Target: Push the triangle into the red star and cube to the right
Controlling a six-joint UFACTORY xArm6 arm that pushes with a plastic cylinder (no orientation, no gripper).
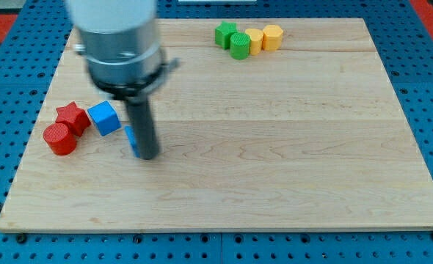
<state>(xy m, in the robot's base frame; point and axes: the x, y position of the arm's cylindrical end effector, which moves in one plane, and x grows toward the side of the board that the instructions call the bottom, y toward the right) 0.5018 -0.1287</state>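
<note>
Risk lies in my tip (147, 156), bare and holding nothing, touching the mostly hidden blue triangle (130, 140) just right of the blue cube (104, 117) and red star (72, 116): an off-centre shove could slide it past both.

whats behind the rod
A sliver of a blue block shows at my tip's left edge; the rest is covered, so its shape can't be told.

We see a pale wooden board (275, 147), smooth and matt, with fine lengthwise grain. The red star (73, 116), red cylinder (59, 138) and blue cube (104, 117) look like matt plastic. Our rod (143, 125) is dark with a dull sheen, beneath a greyish metal-looking collar (121, 51).
</note>
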